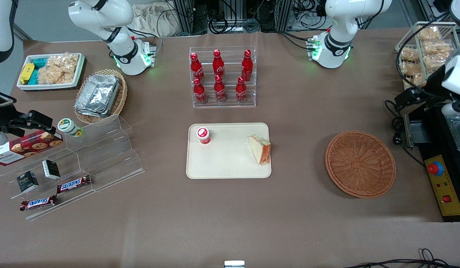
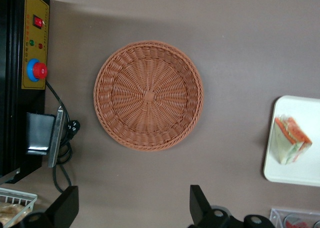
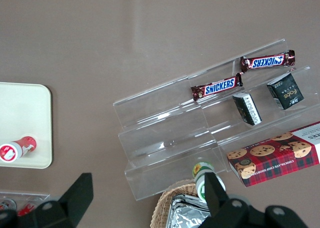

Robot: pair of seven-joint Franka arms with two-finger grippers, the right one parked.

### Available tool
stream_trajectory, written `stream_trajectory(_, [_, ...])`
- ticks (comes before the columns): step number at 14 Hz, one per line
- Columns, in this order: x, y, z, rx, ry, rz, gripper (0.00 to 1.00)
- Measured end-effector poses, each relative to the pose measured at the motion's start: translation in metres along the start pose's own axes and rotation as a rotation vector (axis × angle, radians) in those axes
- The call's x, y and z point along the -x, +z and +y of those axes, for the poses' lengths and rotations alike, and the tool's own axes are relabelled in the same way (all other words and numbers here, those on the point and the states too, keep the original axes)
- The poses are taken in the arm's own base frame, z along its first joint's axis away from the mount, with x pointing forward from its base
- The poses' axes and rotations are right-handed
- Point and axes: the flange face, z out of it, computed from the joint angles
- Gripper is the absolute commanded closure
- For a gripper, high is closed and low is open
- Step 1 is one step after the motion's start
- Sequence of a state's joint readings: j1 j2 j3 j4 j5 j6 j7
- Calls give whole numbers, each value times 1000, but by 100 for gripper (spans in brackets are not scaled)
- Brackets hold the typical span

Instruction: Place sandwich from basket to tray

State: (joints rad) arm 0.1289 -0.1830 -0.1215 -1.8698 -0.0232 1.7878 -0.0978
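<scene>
The brown-covered table (image 1: pixel 230 216) carries everything here. On it, toward the working arm's end, sits the round, shallow, reddish-brown wicker basket (image 1: pixel 360 163) with nothing inside it (its woven floor shows bare in the left wrist view too (image 2: pixel 148 95)). Near the table's middle lies the flat rectangular cream-beige plastic tray (image 1: pixel 230 163) with rounded corners and a low rim, well apart from the basket. The clear acrylic rack of six red cola bottles (image 1: pixel 222 76) stands farther from the front camera than the tray.

The left arm's black two-finger gripper (image 2: pixel 132 208) hangs above the table beside the basket, its fingers (image 2: pixel 197 203) spread wide and holding nothing.

The triangular sandwich of pale bread in clear wrap (image 1: pixel 260 149), orange-red filling on its cut edge, rests on the tray by the rim that faces the basket; the wrist camera shows it there as well (image 2: pixel 290 139). A small red-and-white lidded cup (image 1: pixel 203 135) stands on the same tray, toward the parked arm's end, apart from the sandwich.
</scene>
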Motion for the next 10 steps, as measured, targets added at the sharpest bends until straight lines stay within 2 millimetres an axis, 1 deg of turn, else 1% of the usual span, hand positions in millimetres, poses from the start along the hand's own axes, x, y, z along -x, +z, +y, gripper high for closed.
stream_trajectory(1, [9, -2, 4, -6, 9, 1, 0])
stream_trajectory(3, [19, -3, 8, -11, 18, 2, 0])
stream_trajectory(7, [21, -1, 8, -13, 21, -2, 0])
stream_trajectory(10, [22, 0, 20, -16, 31, -3, 0])
